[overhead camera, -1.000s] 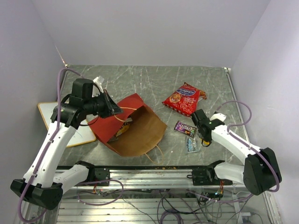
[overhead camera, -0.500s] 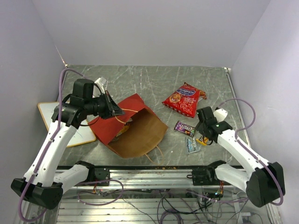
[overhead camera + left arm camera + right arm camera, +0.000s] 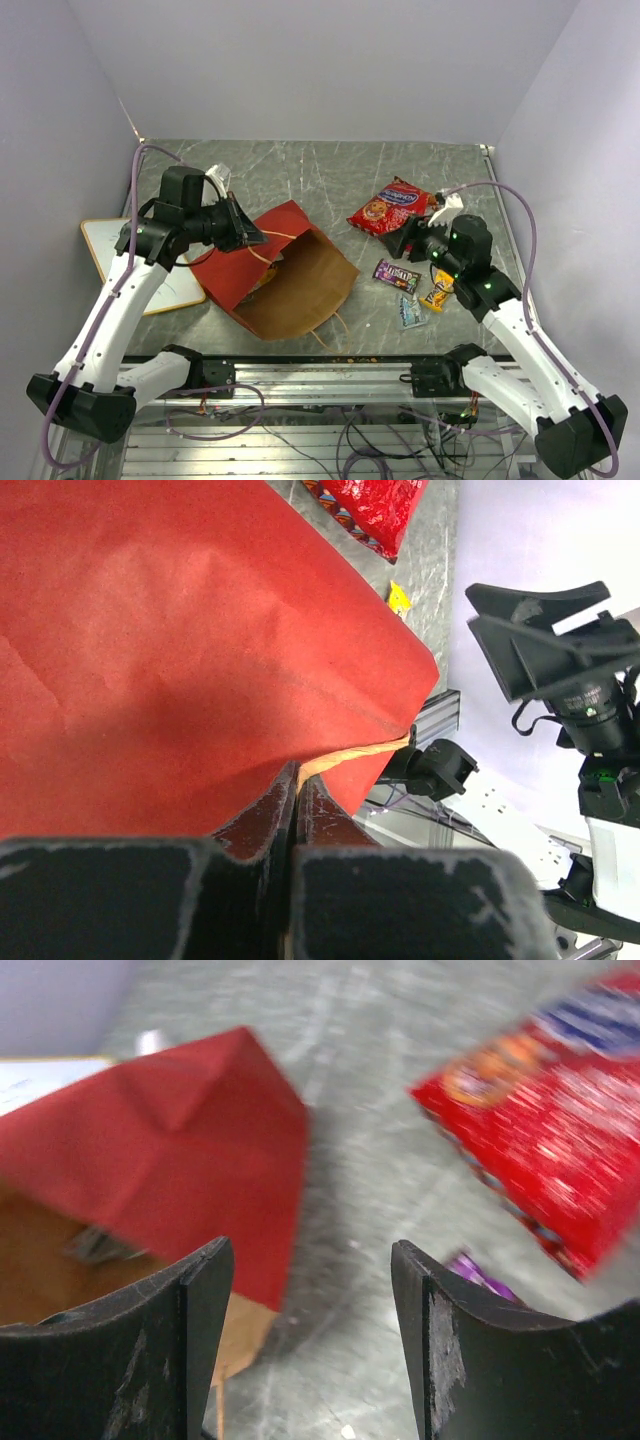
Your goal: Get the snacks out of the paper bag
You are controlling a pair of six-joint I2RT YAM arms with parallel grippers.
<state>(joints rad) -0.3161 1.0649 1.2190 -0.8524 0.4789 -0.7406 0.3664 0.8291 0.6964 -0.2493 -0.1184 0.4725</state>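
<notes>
Robot lab, plain walls (image 3: 300, 60), aluminium frame (image 3: 330, 375), cables (image 3: 385, 440)

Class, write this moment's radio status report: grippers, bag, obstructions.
Left gripper shut on paper bag. Right gripper open, empty. Chip bag, purple packet, yellow packet out. Nothing blocking.

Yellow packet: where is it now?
Top view, right side: the yellow packet lies on the table outside the bag, just right of the purple packet and the pale blue packet, beside the right arm.

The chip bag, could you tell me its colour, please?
Chip bag: red, blue logo; best in top external view.
</notes>
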